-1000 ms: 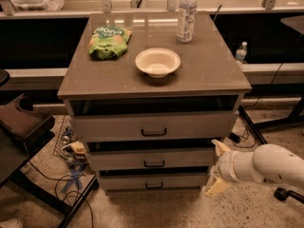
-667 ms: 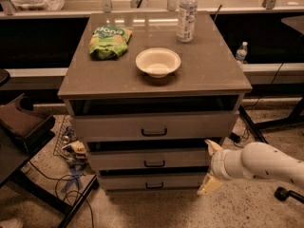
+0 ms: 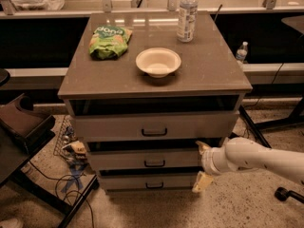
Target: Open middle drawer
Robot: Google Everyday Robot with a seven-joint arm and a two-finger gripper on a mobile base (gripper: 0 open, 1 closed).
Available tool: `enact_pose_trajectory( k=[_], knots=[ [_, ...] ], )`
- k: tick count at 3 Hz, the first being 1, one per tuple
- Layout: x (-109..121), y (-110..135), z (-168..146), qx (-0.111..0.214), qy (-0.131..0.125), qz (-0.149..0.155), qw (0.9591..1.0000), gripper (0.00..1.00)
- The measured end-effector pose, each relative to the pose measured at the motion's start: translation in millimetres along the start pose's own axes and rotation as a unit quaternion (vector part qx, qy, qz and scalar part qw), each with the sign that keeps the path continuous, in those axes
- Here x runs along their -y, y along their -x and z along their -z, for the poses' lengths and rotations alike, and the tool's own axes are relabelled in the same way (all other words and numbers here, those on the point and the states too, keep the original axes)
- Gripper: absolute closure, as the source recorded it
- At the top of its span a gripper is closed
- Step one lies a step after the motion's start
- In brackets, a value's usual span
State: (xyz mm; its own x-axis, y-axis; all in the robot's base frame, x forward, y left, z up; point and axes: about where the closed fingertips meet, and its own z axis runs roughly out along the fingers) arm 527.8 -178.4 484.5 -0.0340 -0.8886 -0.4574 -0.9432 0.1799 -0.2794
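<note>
Dim workroom with a speckled floor (image 3: 247,208) and loose cables (image 3: 52,184) at lower left. The grey cabinet top (image 3: 209,65) carries a chip bag (image 3: 110,42), a bowl (image 3: 158,61) and a water bottle (image 3: 187,14). Over the last second my gripper (image 3: 202,164) has slid left to the right end of the middle drawer (image 3: 123,160), fingers spread wide, holding nothing. The drawer's handle (image 3: 154,163) is untouched, so I judge the pull has not begun.

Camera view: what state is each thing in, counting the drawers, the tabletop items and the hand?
middle drawer: inside not showing, handle untouched.
top drawer: inside not showing, dark gap above its front.
bottom drawer: inside not showing.
hand: open, holding nothing, at the middle drawer's right end.
bottle: upright, capped.
bowl: upright, empty.
chip bag: lying flat.
</note>
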Motion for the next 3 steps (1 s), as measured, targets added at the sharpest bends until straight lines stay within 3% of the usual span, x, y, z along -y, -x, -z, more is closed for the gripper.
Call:
enact_pose_trajectory(
  k=[3],
  knots=[
    [28.2, -9.3, -61.8, 0.011, 0.021, 0.029, 0.9993, 0.0]
  ],
)
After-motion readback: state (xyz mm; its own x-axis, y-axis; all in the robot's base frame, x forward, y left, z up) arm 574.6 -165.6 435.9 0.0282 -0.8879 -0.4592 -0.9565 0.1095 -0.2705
